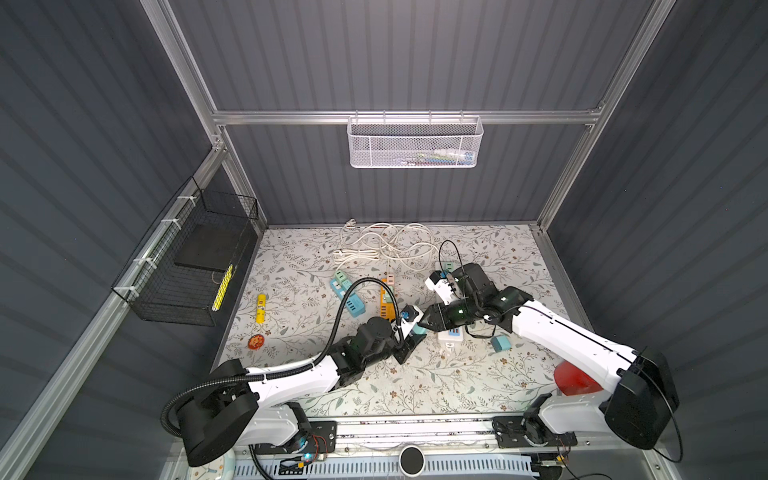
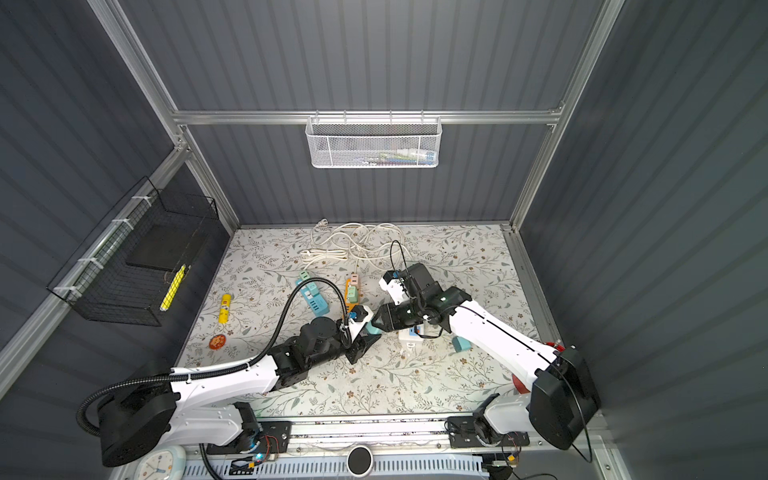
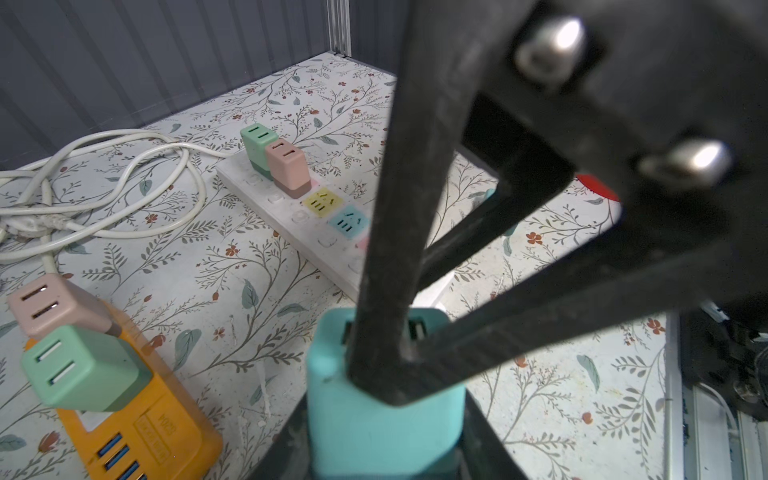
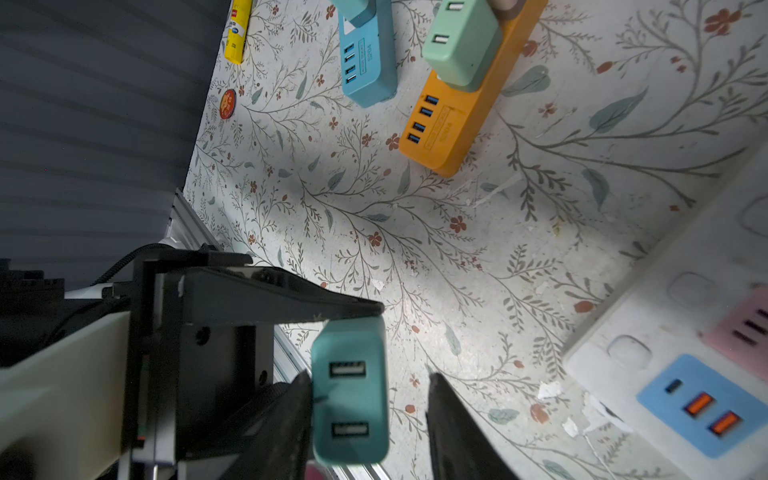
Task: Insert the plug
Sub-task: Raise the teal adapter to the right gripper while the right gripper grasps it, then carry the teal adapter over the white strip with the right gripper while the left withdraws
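The white basket point(image 1: 415, 143) hangs on the back rail at 12 o'clock and holds a few small items point(image 1: 449, 157), too blurred through the mesh to name. The wire basket point(image 1: 166, 299) on the wall at 9 o'clock holds a flat black slab point(image 1: 205, 249) and a yellow strip point(image 1: 222, 286) leaning at its near end.

The teal plug point(image 1: 419, 331) is held off the tabletop point(image 1: 415, 386) near the middle, just at 9 o'clock of the near end of the white power strip point(image 1: 451, 334). Its face with two USB ports looks toward about 2 o'clock, at the right wrist camera. The body seems to run lengthwise along the left gripper's reach, from 8 to 2 o'clock. The prongs are hidden.

The left arm stretches low from its base at 7 o'clock toward the centre, and the left gripper point(image 1: 415, 337) is clamped on the plug. The right arm rises from 5 o'clock toward 11, then folds at the wrist so the right gripper point(image 4: 370, 380) points to 9 o'clock. Its jaws are parted around the plug: one finger point(image 4: 291, 419) touches the plug's side, the other stands just clear.
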